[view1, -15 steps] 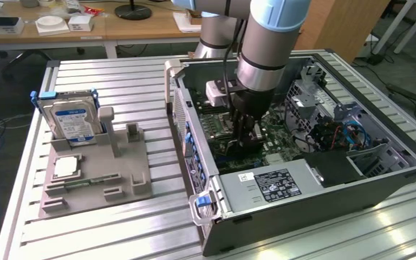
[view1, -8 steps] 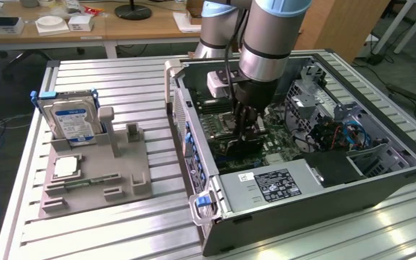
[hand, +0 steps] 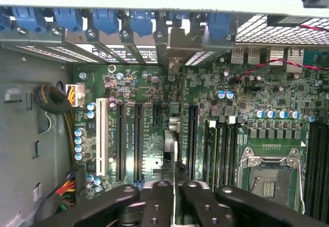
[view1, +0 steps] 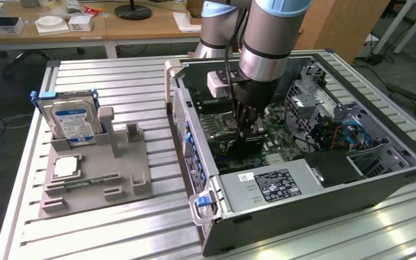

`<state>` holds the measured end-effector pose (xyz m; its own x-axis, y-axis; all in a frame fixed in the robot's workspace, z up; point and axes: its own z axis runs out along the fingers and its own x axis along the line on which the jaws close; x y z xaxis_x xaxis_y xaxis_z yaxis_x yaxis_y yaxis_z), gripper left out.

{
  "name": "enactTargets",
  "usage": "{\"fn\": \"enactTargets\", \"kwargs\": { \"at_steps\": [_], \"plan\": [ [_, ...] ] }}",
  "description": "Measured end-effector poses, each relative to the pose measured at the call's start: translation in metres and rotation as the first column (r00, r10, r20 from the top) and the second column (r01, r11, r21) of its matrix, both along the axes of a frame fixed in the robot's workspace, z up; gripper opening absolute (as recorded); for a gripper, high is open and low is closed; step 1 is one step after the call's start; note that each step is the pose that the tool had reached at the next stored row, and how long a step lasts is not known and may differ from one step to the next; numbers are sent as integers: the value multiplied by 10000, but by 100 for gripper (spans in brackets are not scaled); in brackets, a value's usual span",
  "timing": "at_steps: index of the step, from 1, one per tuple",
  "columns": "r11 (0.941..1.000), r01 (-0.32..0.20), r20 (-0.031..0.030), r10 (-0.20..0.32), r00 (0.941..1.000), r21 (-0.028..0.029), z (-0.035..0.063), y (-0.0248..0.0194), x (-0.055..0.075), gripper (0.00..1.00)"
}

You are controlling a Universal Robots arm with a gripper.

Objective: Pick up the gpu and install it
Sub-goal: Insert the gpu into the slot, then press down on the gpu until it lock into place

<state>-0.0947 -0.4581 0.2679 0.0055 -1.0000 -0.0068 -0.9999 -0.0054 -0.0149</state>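
Inside the open computer case (view1: 403,162), jaws clamped on the gpu (hand: 172,150) hold it edge-on above the motherboard (hand: 149,90).

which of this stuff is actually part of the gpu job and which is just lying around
job in hand: tool, shut on the gpu; motherboard; computer case
lying about: hard drive; memory stick; grey holder
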Motion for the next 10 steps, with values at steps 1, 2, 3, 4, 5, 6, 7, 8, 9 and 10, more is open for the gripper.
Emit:
{"fn": "enactTargets", "kwargs": {
  "at_steps": [1,2,3,4,5,6,7,8,9,10],
  "plan": [
    [10000,0,0,0,10000,1,0,0,0,15],
    [10000,0,0,0,10000,0,0,0,0,10],
    [10000,0,0,0,10000,0,0,0,0,10],
    [10000,0,0,0,10000,0,0,0,0,10],
    [10000,1,0,-1,10000,1,0,0,0,10],
    [10000,0,1,0,10000,1,0,0,0,10],
    [10000,0,0,0,10000,1,0,0,0,10],
    [10000,0,1,0,10000,0,0,0,0,10],
    [10000,0,0,0,10000,1,0,0,0,10],
    [10000,0,0,0,10000,1,0,0,0,10]
  ]
}}
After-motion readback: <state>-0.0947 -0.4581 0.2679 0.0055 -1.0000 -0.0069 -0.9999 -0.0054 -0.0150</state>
